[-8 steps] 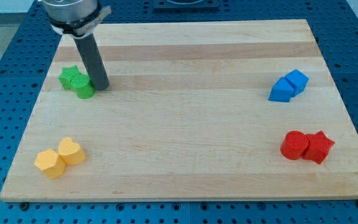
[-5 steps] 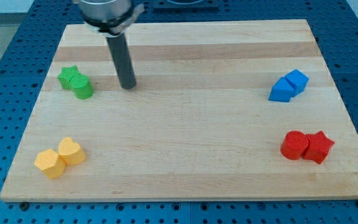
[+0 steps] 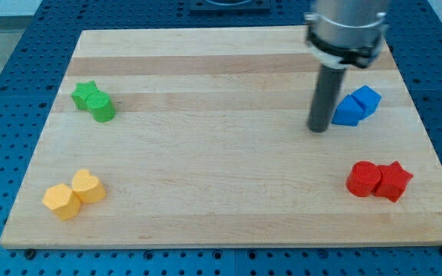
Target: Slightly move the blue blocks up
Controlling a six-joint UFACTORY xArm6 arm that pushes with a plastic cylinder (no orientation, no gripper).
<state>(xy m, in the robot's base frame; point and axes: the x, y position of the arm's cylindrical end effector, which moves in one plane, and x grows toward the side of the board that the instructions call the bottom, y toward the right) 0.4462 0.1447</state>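
Two blue blocks sit touching at the view's right: a blue wedge-like block [image 3: 347, 112] and a blue cube [image 3: 367, 100] just up and right of it. My tip [image 3: 318, 128] rests on the wooden board [image 3: 221, 153], just left of and slightly below the blue wedge-like block, with a small gap between them. The rod rises from the tip toward the view's top.
A green star [image 3: 84, 93] and a green cylinder [image 3: 102, 107] sit at the upper left. Two yellow blocks [image 3: 73, 194] sit at the lower left. A red cylinder [image 3: 363, 179] and a red star [image 3: 393, 181] sit at the lower right.
My tip has swept from beside the green blocks at the upper left across the board to just left of the blue blocks. The green blocks have moved slightly left; no other block has moved.
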